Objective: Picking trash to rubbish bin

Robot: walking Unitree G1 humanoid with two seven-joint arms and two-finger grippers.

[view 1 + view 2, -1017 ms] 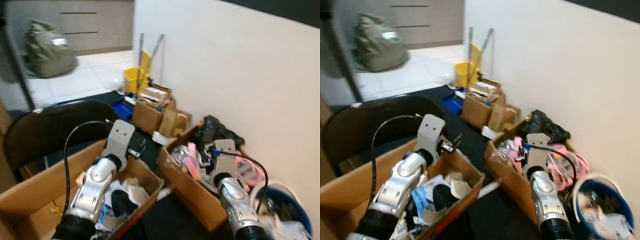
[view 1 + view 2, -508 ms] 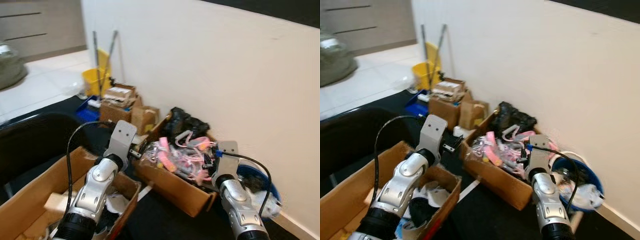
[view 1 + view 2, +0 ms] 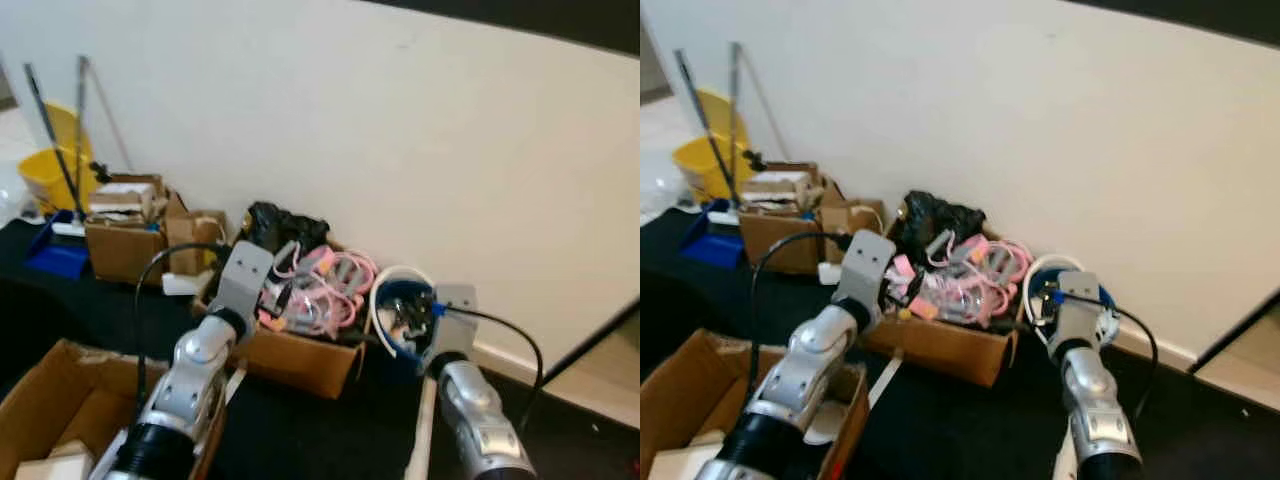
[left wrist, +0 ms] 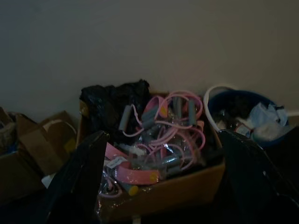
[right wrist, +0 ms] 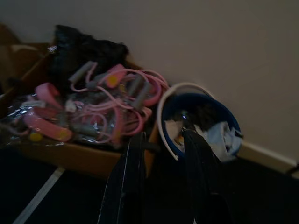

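White wall, black floor mat. Blue rubbish bin [image 3: 400, 310] against wall, trash already inside, directly ahead of right gripper [image 5: 163, 140], fingers slightly parted, empty. Left gripper [image 4: 161, 154] wide open, aimed at cardboard box of pink cords [image 3: 310, 300] beside bin. Right arm nearer.

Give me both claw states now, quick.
Left claw: open, empty, facing the box of pink cords.
Right claw: narrowly open, empty, near blue bin.

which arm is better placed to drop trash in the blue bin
Right. The right gripper points at the blue bin by the wall, while the left gripper faces the cardboard box of pink cords.
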